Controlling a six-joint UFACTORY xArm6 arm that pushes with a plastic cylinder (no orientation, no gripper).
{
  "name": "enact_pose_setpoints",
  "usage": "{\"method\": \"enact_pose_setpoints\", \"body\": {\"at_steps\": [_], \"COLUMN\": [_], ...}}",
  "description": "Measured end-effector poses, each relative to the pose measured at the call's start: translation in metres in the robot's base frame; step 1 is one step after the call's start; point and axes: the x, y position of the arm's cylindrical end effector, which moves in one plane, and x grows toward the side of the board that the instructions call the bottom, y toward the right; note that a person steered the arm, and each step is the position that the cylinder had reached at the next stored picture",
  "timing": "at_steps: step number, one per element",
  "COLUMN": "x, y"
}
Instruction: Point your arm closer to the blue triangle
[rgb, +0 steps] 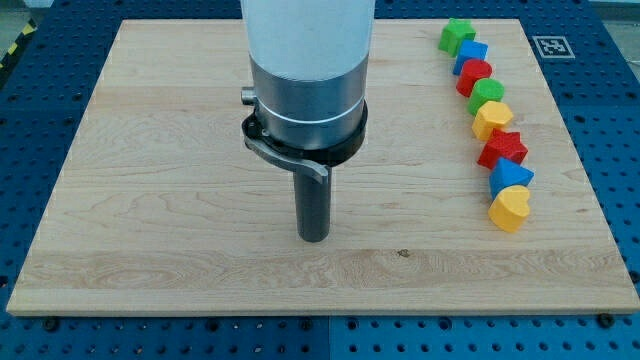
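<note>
While my tip (314, 236) holds nothing mid-board, the blue triangle (510, 175), seemingly touching the yellow heart (508, 210), sits well right.

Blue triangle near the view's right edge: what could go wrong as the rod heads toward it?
My tip is well to the view's left of the blue triangle. That block sits packed in a column, touching the red star above and the yellow heart below, so overshooting would likely shove neighbours too, perhaps toward the board's right edge.
</note>
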Motion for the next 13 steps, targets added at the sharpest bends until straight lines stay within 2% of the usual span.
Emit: {"method": "enact_pose_setpoints", "body": {"at_steps": [3, 4, 6, 9, 10, 12, 13], "x": [-0.026, -0.056, -0.167, -0.178, -0.172, -0.042, 0.002], "y": [-0.014, -0.024, -0.018, -0.018, -0.018, 0.029, 0.095]}}
